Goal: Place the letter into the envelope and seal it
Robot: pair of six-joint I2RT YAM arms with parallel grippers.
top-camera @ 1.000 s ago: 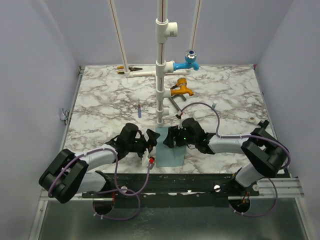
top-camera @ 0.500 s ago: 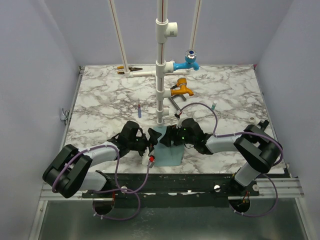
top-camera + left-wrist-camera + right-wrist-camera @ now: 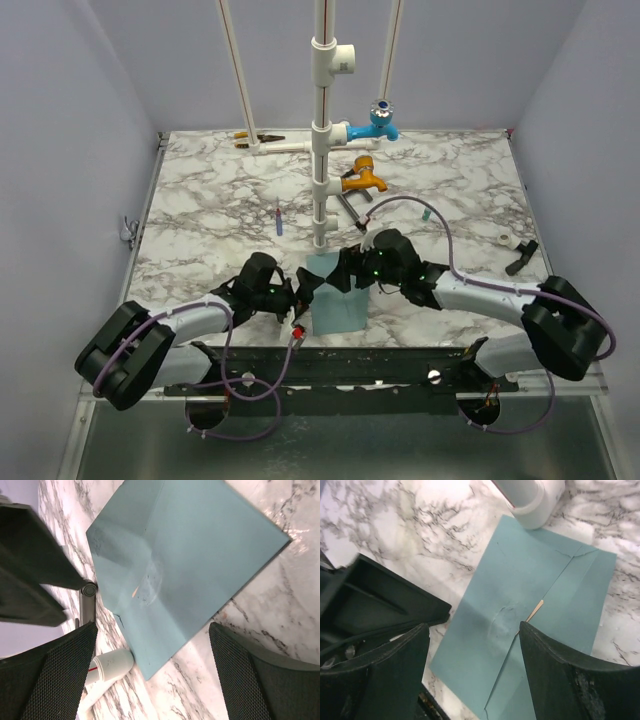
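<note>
The teal-blue envelope (image 3: 338,305) lies flat near the table's front edge, its flap folded down over the back. It fills the left wrist view (image 3: 185,565) and the right wrist view (image 3: 520,605). Of the tan letter, only a thin sliver shows at the flap tip (image 3: 135,591) (image 3: 536,610); the rest is hidden inside. My left gripper (image 3: 298,295) (image 3: 155,680) is open and empty at the envelope's left edge. My right gripper (image 3: 347,270) (image 3: 475,675) is open and empty over the envelope's far end.
A white pipe stand (image 3: 322,150) with a blue valve (image 3: 381,120) and an orange valve (image 3: 360,178) rises just behind the envelope. A white part with a red end sits on my left gripper. A blue pen (image 3: 279,218) lies just left of the pipe stand.
My right arm has swung its elbow out to the right while its gripper stays over the envelope's far end. My left gripper has shifted slightly nearer. The envelope has not moved.
</note>
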